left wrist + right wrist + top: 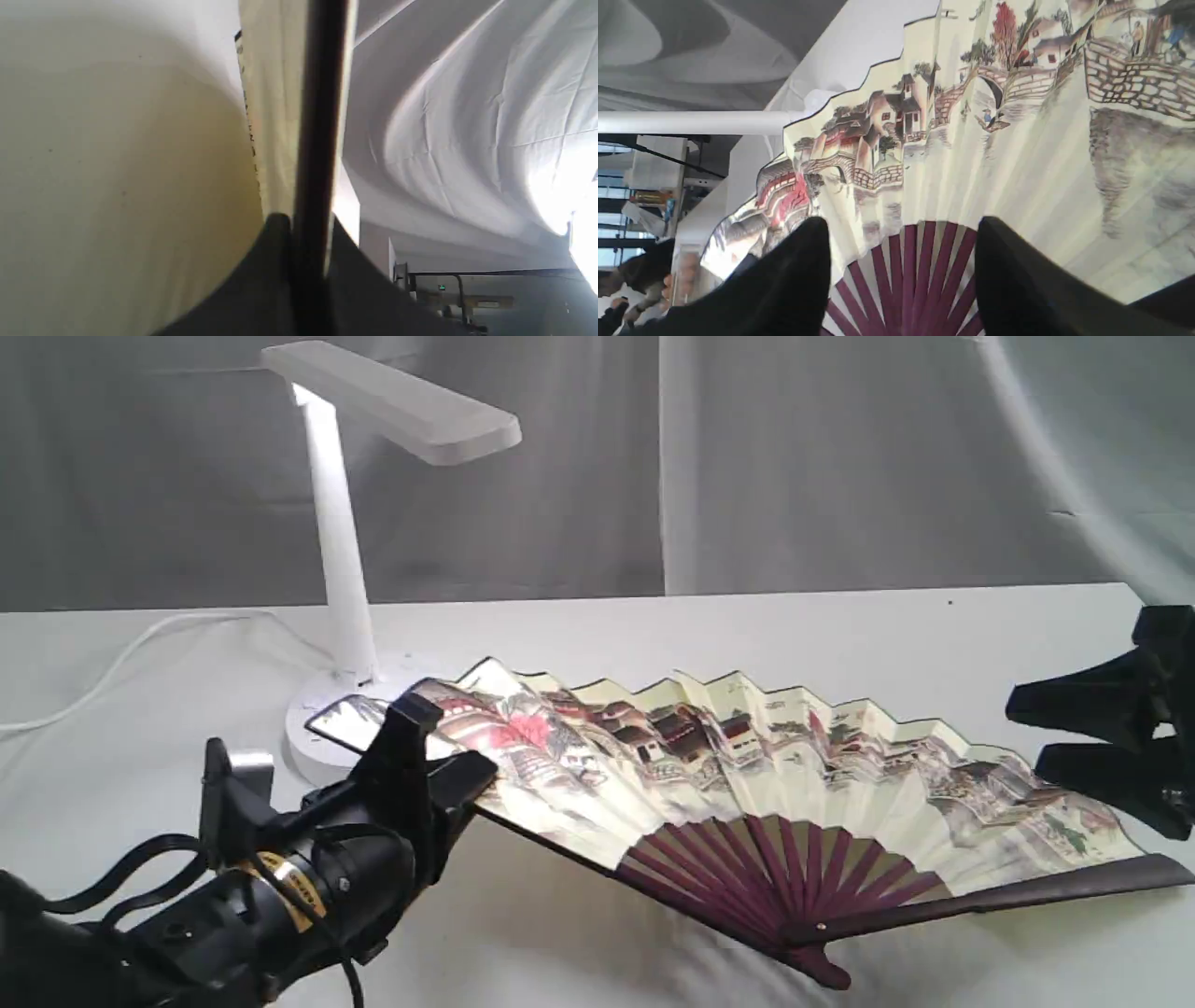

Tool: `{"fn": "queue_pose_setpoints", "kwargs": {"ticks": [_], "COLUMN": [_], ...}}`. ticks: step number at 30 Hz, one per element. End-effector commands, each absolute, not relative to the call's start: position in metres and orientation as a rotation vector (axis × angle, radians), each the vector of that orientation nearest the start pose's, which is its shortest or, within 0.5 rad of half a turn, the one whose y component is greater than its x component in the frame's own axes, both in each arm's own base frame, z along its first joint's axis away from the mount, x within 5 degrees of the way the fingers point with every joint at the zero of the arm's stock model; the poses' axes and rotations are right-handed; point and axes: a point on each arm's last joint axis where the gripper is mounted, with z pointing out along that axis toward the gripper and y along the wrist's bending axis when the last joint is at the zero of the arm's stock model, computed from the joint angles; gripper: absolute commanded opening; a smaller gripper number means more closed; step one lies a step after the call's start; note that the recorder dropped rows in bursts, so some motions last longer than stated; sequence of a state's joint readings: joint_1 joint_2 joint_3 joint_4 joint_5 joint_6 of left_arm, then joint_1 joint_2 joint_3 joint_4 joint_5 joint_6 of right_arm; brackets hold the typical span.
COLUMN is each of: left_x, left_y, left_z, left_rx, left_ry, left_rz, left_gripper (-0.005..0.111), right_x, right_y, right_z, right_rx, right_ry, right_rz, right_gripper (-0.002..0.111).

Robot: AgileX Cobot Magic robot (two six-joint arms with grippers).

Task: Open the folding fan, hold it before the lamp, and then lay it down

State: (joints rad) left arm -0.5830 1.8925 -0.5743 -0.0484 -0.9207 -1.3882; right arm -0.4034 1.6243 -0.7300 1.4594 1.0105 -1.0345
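Note:
The folding fan (747, 756) is spread wide open, its painted cream leaf facing the exterior camera and its maroon ribs meeting at a pivot low in the middle. Its right guard lies on the table; its left end is raised. My left gripper (439, 747) is shut on the left guard (317, 140), just in front of the lamp's round base. The white lamp (345, 523) stands behind the fan's left end, its flat head above. My right gripper (1046, 733) is open at the far right, apart from the fan, which fills its view (971, 163) beyond the two black fingers.
A white cloth covers the table (653, 635), and grey and white drapes hang behind. The lamp's white cord (121, 658) trails off to the left along the table. The fan takes up most of the middle and right of the table.

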Motion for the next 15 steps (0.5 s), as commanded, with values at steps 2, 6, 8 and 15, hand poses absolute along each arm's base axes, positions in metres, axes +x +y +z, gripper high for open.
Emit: {"fn": "queue_pose_setpoints", "kwargs": {"ticks": [2, 6, 8, 15], "left_x": [0.2748, 0.2756, 0.2752, 0.2745], "left_y": [-0.1810, -0.1854, -0.1855, -0.1864], "left_z": [0.1108, 0.1058, 0.1053, 0.1060], "left_rx": [-0.819, -0.774, -0.736, -0.596], "left_ry": [1.948, 1.984, 1.997, 2.016], "left_rz": [-1.289, -1.295, -1.273, -1.212], "left_gripper": [0.000, 0.008, 0.018, 0.064], "right_x": [0.2779, 0.2779, 0.2779, 0.2768], "right_y": [-0.0368, -0.0368, -0.0368, -0.0365], "right_z": [0.1974, 0.1974, 0.1974, 0.1963], "right_rx": [0.398, 0.396, 0.395, 0.374], "right_ry": [2.254, 2.254, 2.254, 2.273], "right_rz": [1.176, 1.176, 1.175, 1.166], "right_gripper": [0.048, 0.048, 0.048, 0.048]}}
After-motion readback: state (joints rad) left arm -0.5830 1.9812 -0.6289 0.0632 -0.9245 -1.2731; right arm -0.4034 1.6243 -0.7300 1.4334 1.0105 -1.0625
